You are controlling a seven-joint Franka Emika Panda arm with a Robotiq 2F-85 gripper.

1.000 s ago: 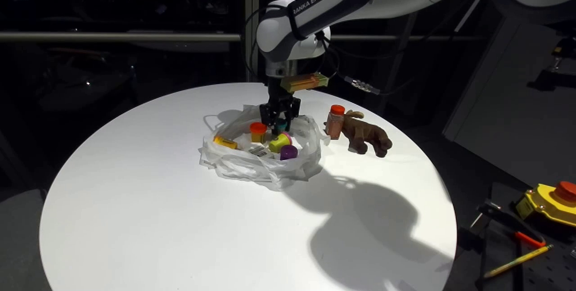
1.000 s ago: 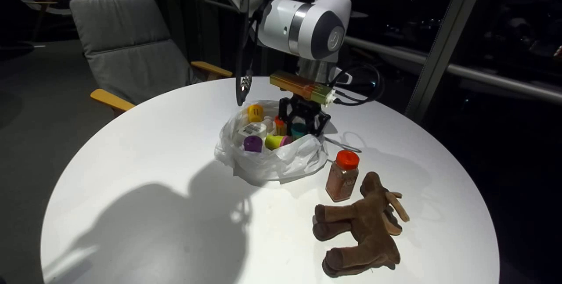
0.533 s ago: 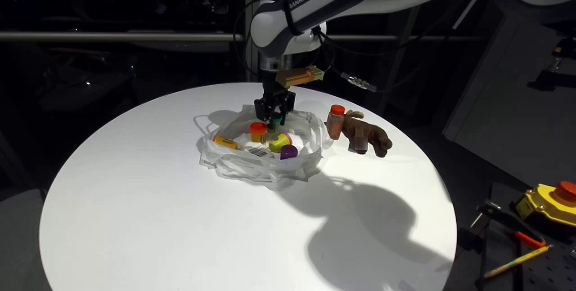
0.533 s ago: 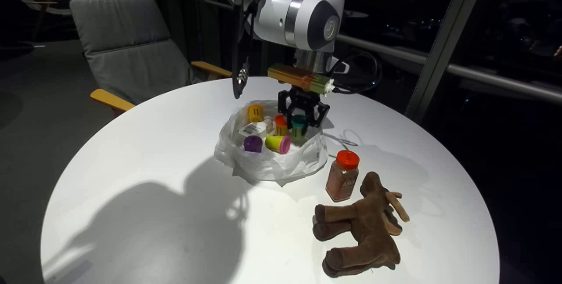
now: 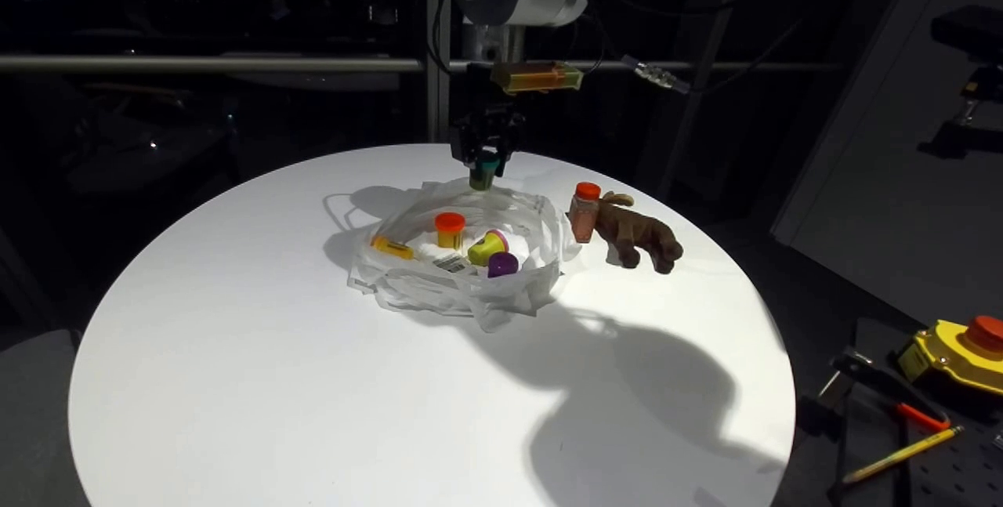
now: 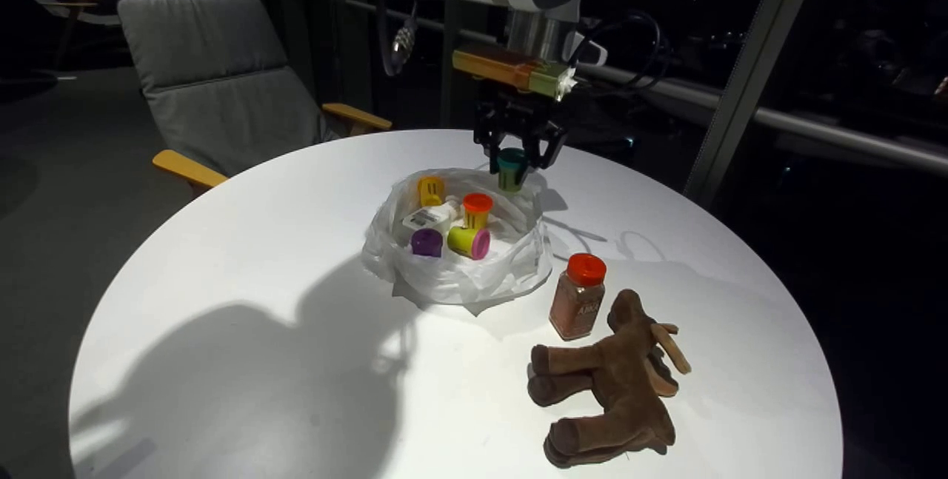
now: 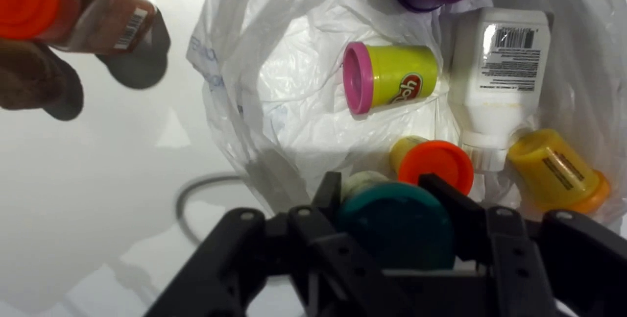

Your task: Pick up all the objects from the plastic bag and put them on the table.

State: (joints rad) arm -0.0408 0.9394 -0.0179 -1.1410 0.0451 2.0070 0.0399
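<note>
Tool (image 7: 382,187) clamping teal-lidded tub (image 6: 509,166) over plastic bag (image 6: 455,286): spice jar (image 6: 578,303), plush moose (image 6: 628,372) presumably done; white bottle (image 7: 499,72), four tubs (image 7: 404,69) remaining

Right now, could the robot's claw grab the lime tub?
Probably not yet: the gripper holds the teal-lidded tub. Otherwise the way looks free: the lime tub lies uncovered in the open bag.
</note>
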